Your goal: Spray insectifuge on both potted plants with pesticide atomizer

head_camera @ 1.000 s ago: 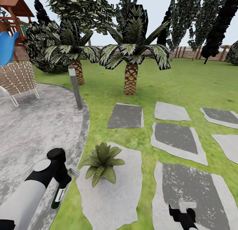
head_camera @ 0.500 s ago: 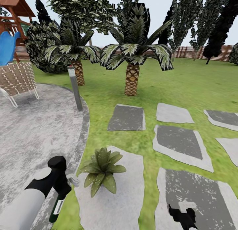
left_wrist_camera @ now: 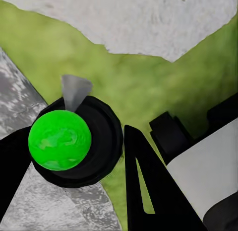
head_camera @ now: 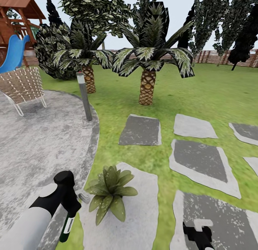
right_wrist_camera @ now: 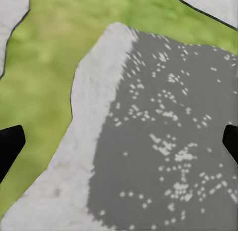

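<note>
Dark atomizer within left gripper

No legible text anywhere.

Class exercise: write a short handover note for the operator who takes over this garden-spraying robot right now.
Left gripper: shut on the slim dark pesticide atomizer with white label, whitish spray head turned toward the plant.
Right gripper: open, holding nothing, above a grey stepping stone.
One low speckled green potted plant sits on the pale stone slab beside the atomizer.
Done: atomizer picked up.
Left: spray this plant; find and spray the second.
</note>
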Controlling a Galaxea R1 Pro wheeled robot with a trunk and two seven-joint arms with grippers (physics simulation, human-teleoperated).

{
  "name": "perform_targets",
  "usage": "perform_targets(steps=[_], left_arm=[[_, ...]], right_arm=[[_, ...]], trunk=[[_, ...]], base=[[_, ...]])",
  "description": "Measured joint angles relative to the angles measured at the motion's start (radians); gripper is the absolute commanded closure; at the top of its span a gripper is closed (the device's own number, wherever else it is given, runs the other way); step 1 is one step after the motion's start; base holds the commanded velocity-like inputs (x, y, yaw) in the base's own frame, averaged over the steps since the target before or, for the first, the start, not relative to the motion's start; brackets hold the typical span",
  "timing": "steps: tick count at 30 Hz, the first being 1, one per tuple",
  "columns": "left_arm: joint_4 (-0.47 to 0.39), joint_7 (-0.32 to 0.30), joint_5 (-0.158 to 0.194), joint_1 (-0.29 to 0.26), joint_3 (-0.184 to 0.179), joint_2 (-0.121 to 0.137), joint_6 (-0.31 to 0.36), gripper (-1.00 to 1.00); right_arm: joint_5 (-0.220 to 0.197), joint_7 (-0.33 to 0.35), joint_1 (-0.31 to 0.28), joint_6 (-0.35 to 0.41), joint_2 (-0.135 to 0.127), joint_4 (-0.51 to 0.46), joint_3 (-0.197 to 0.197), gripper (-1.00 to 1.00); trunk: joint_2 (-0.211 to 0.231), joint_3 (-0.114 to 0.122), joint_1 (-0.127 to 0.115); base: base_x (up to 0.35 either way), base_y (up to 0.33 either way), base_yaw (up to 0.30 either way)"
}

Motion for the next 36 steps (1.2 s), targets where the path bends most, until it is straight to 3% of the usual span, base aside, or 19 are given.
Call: perform_targets(steps=[13, 17, 20, 26, 36], left_arm=[[0.051, -0.023, 0.000, -0.008, -0.011, 0.014, -0.017, 1.00], [0.051, -0.023, -0.010, -0.015, -0.009, 0.032, -0.093, 1.00], [0.050, -0.023, -0.010, -0.013, -0.010, 0.047, -0.106, 1.00], [0.053, -0.023, -0.017, -0.002, -0.014, 0.032, -0.105, 1.00], [0.052, -0.023, -0.020, 0.010, -0.009, 0.049, -0.109, 1.00]], right_arm=[[0.000, 0.000, 0.000, 0.000, 0.000, 0.000, 0.000, -1.00], [0.000, 0.000, 0.000, 0.000, 0.000, 0.000, 0.000, -1.00], [0.000, 0.000, 0.000, 0.000, 0.000, 0.000, 0.000, -1.00], [0.000, 0.003, 0.000, 0.000, 0.000, 0.000, 0.000, -1.00], [0.000, 0.000, 0.000, 0.000, 0.000, 0.000, 0.000, -1.00]], trunk=[[0.000, 0.000, 0.000], [0.000, 0.000, 0.000], [0.000, 0.000, 0.000], [0.000, 0.000, 0.000], [0.000, 0.000, 0.000]], base=[[0.017, -0.001, 0.000], [0.000, 0.000, 0.000], [0.000, 0.000, 0.000], [0.000, 0.000, 0.000], [0.000, 0.000, 0.041]])
